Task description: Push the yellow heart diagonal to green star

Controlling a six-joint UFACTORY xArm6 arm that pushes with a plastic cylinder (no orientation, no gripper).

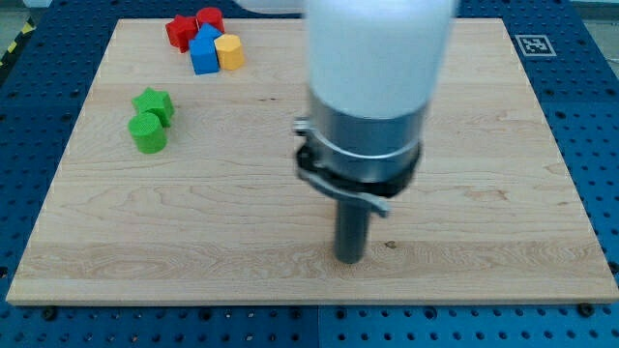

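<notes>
Your tip point(349, 259) rests on the wooden surface point(484, 145) near the view's bottom, far from every block. You have no jaws, only a rod, and it holds nothing. The yellow block point(230, 51) sits at the top left, touching the blue block point(204, 53), by two red blocks point(193, 26). The green star point(155, 102) is lower left, touching a green round block point(148, 132).

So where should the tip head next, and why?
Probably toward the view's upper left: my tip sits low in the middle of the board, touching no block. The yellow block, its heart shape unclear, sits in the top cluster beside the blue block, above the green star.
</notes>
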